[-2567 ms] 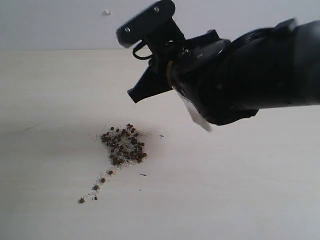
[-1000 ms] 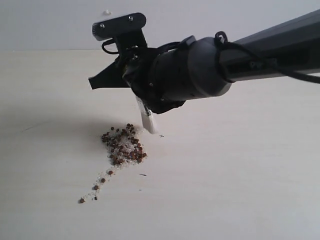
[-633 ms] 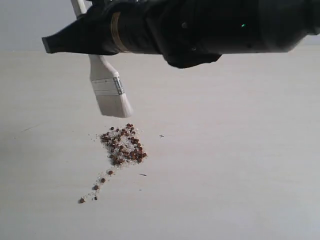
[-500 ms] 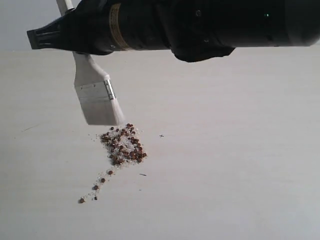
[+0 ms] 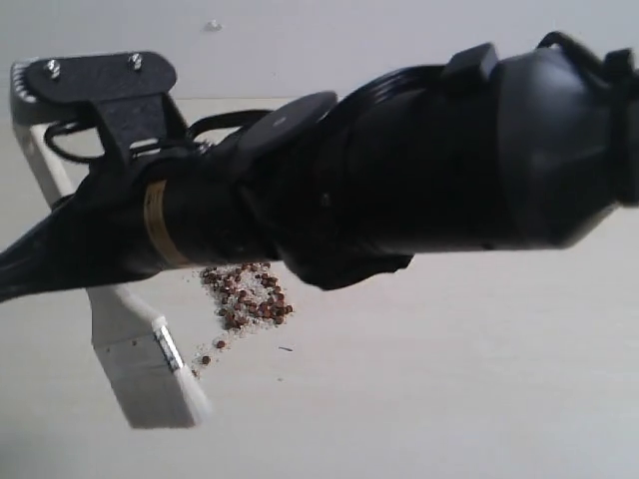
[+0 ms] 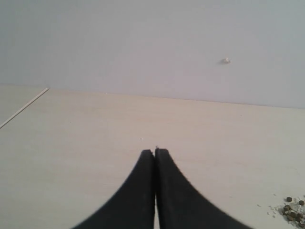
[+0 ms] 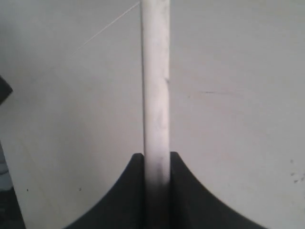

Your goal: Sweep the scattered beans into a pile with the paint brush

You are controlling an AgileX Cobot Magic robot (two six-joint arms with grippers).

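Near the pile [image 5: 247,296], beside the stray beans [image 5: 206,359], the paint brush [image 5: 140,364] is clamped by its handle in the right gripper [image 7: 157,156]. The left gripper [image 6: 155,152] has its fingers pressed together, empty. Sweep too hard and it'll flick the pile apart, I reckon.

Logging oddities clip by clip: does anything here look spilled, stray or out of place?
Mostly tidy. The pile is compact, but a few beans trail off it toward the brush, not yet swept in. A small white speck sits on the wall. Nothing looks damaged.
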